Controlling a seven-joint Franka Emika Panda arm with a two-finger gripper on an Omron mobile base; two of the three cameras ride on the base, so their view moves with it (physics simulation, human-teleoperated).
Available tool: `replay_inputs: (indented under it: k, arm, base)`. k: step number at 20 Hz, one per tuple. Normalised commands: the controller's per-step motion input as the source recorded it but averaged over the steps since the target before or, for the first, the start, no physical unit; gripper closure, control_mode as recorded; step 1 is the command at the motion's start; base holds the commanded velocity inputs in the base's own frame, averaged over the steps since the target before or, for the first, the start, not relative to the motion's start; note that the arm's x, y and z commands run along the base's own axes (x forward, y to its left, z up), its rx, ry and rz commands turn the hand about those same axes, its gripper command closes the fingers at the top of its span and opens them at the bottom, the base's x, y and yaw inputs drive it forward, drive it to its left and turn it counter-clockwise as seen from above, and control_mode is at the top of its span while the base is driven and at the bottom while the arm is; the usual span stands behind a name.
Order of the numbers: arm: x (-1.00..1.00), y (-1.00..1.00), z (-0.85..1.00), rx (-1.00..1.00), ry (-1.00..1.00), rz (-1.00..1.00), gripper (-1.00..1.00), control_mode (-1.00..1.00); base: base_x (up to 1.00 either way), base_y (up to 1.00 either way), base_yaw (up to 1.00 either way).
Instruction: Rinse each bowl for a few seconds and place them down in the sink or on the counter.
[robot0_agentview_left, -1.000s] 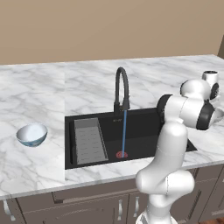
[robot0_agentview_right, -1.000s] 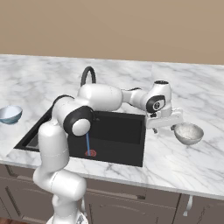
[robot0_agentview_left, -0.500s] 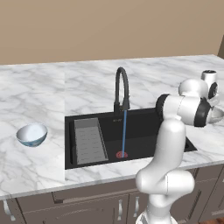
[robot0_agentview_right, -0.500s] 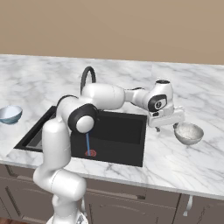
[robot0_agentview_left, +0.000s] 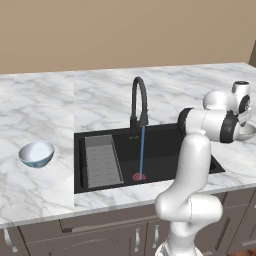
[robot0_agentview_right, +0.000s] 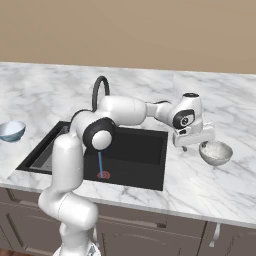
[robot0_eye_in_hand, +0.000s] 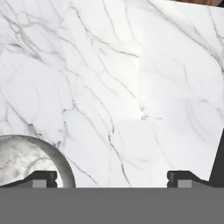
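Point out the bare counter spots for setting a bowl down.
Bare marble between the blue bowl and the sink, and behind the faucet. Crowded right of the sink, around the speckled bowl and open gripper.

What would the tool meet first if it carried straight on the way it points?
Most likely bare counter: the open tool faces marble, with the speckled bowl off by one fingertip; depth is unclear.

The robot's arm (robot0_agentview_left: 220, 122) hides most of the speckled bowl (robot0_agentview_left: 247, 131) behind it.
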Motion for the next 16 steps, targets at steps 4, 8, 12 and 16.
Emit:
replay_inputs:
  k: [4,8,12,16]
  arm:
    - [0.05,0.0,-0.19,0.0,0.0,0.02,-1.0,-1.0]
    - [0.06,-0.01,-0.21,0.0,0.0,0.03,-1.0,-1.0]
    - [0.11,-0.08,-0.1,0.0,0.0,0.04,-1.0,-1.0]
    - [0.19,-0.09,0.0,0.0,-0.01,0.05,-1.0,-1.0]
  base:
    - [0.0,0.0,0.0]
    - [0.0,0.0,0.0]
    - [0.0,0.0,0.0]
    - [0.0,0.0,0.0]
